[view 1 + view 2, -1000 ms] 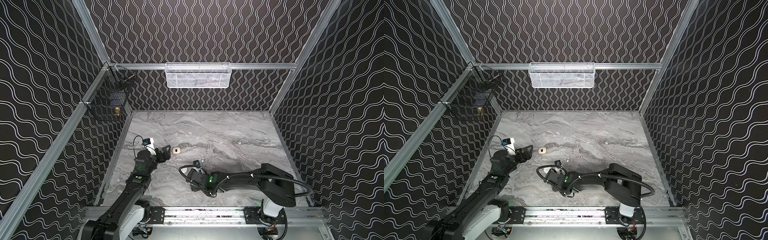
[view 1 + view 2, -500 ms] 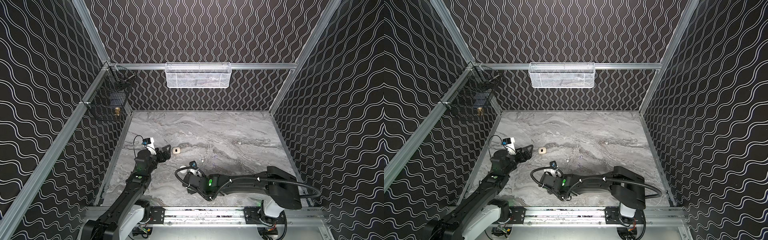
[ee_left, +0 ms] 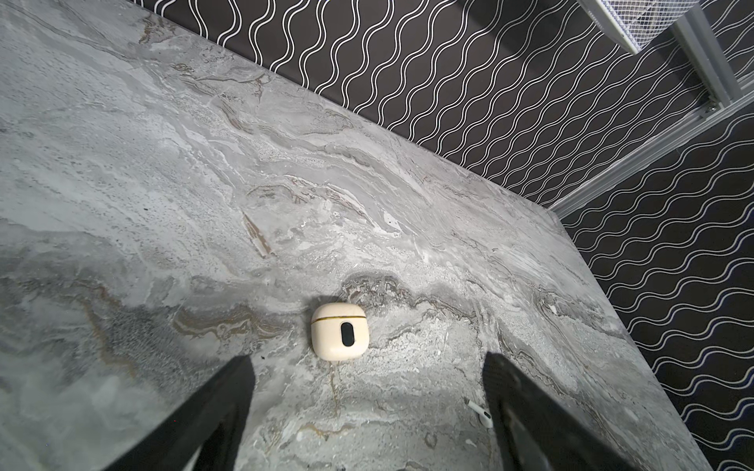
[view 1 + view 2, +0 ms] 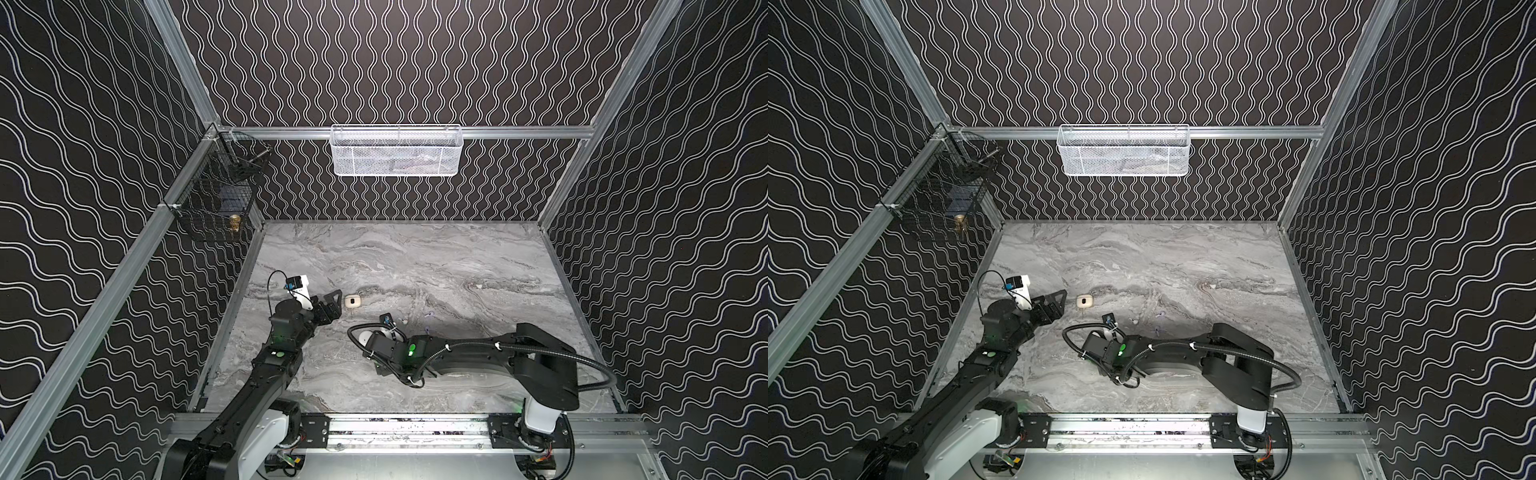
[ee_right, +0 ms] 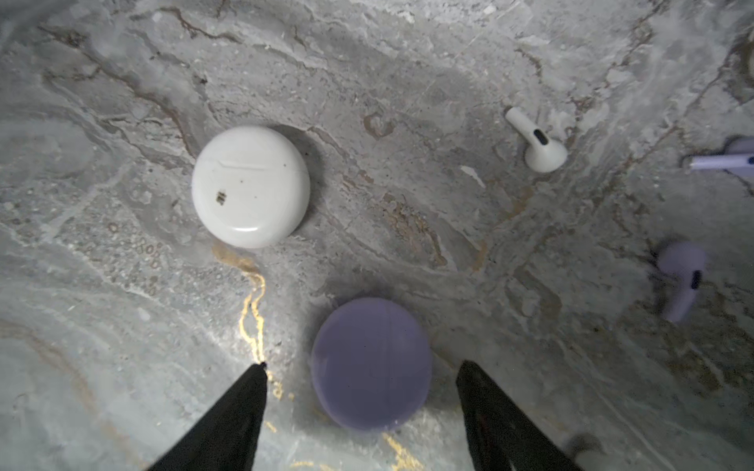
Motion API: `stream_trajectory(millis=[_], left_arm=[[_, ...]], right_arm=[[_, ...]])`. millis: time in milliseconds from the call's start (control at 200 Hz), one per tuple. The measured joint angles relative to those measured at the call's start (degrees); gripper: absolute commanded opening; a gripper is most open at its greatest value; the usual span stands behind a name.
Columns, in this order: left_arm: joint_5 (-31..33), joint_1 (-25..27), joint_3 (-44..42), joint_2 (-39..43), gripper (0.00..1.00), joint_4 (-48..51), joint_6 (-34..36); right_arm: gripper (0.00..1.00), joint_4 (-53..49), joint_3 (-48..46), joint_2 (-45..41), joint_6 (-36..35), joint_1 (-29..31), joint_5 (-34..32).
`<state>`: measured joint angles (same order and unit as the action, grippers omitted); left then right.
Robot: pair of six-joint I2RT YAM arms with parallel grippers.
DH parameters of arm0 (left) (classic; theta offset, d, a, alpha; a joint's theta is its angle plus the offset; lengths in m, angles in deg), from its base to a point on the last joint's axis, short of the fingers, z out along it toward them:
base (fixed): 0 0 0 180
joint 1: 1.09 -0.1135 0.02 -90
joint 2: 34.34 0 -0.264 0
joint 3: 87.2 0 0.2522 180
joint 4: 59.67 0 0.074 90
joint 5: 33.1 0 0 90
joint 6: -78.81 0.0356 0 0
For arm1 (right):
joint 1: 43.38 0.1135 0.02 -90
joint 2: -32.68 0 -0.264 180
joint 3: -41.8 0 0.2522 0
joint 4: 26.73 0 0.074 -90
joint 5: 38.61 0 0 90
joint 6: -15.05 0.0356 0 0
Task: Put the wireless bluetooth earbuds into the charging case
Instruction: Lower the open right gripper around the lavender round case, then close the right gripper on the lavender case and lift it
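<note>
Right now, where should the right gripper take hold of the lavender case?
Probably across its rounded rim at the widest part, from straight above: the lavender case lies flat and closed, and the right gripper hangs open astride it.

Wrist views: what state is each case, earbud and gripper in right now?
Cream case: lid closed, lying on the table.
White case: closed.
Lavender case: closed, not gripped.
White earbud: loose on the table, outside any case.
Lavender earbud: loose on the table.
Second lavender earbud: loose, partly out of frame.
Left gripper: open, empty.
Right gripper: open, empty, astride the lavender case.
</note>
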<state>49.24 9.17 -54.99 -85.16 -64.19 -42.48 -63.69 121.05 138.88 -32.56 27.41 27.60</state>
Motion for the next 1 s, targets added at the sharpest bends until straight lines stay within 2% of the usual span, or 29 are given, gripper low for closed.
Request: stream_trajectory(millis=[561,821,996], left_arm=[[0.0,0.31,0.0,0.35,0.9,0.0,0.11],[0.0,0.35,0.0,0.04,0.9,0.0,0.11],[0.0,0.39,0.0,0.07,0.9,0.0,0.11]], right_arm=[[0.55,0.02,-0.04,2.12,-0.9,-0.39,2.21],[0.55,1.99,0.13,3.63,-0.61,-0.33,0.87],[0.62,3.13,0.13,4.07,-0.61,-0.37,0.26]])
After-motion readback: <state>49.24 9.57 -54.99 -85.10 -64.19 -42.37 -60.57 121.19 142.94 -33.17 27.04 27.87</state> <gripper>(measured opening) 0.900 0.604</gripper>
